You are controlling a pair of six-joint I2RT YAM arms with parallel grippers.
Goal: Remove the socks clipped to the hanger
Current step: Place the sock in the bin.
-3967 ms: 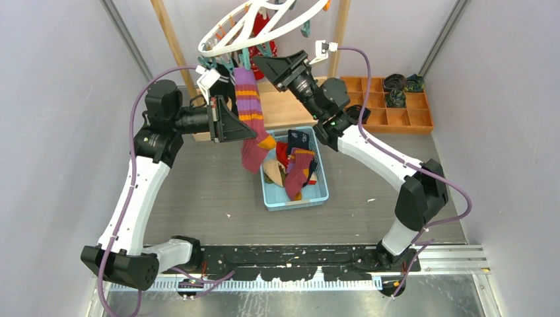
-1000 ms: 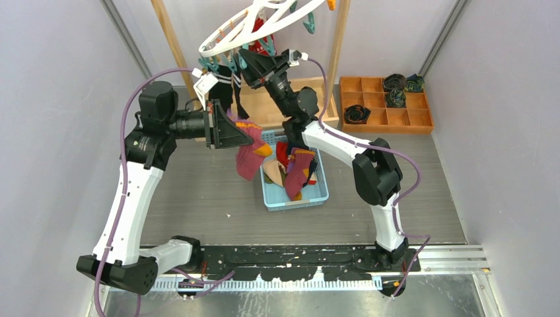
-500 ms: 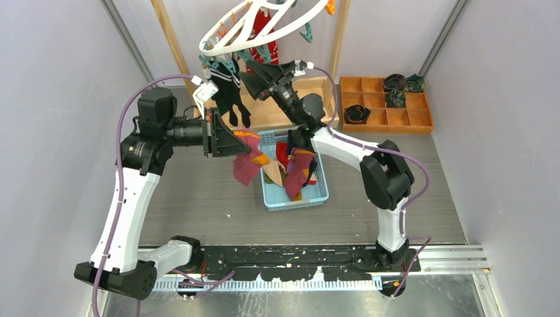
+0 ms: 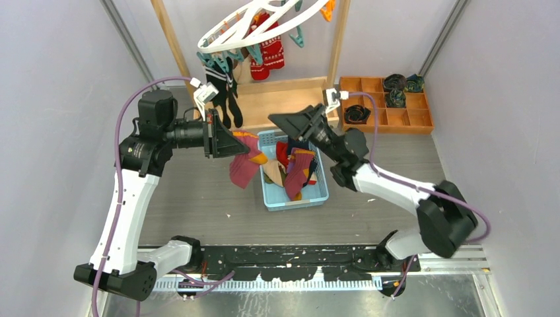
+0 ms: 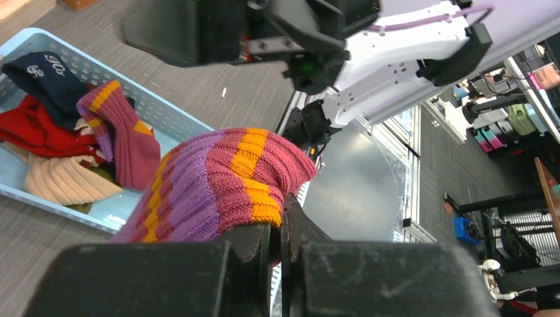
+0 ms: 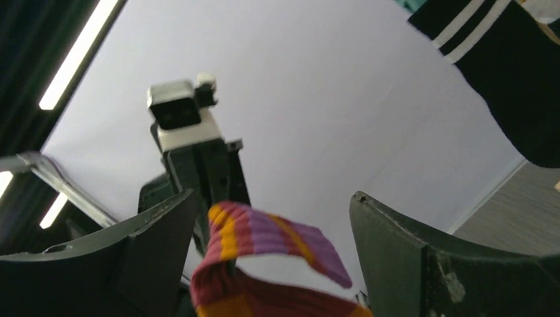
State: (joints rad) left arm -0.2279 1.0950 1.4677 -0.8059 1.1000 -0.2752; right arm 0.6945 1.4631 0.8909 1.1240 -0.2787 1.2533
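— What just changed?
— The big white hanger [image 4: 203,46] at the top of the frame swung a bit. The right tool [image 4: 280,122] came down to mid-frame, wide open and empty. The left tool [image 4: 243,142], pinched shut, holds the striped sock [image 4: 245,162], off its clip, just left of the blue basket [image 4: 320,191].
— One more done?
— Nearly, I think. The red socks [image 4: 271,53] and the black sock [image 4: 221,99] are clipped on.
— Any writing?
— White curly letters on the navy sock [image 5: 46,63], but I can't read them.

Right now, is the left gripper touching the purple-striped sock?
Touching. The left wrist view shows the left gripper with its jaws pinched shut on a fold of the purple-striped sock, which drapes over them with no gap.
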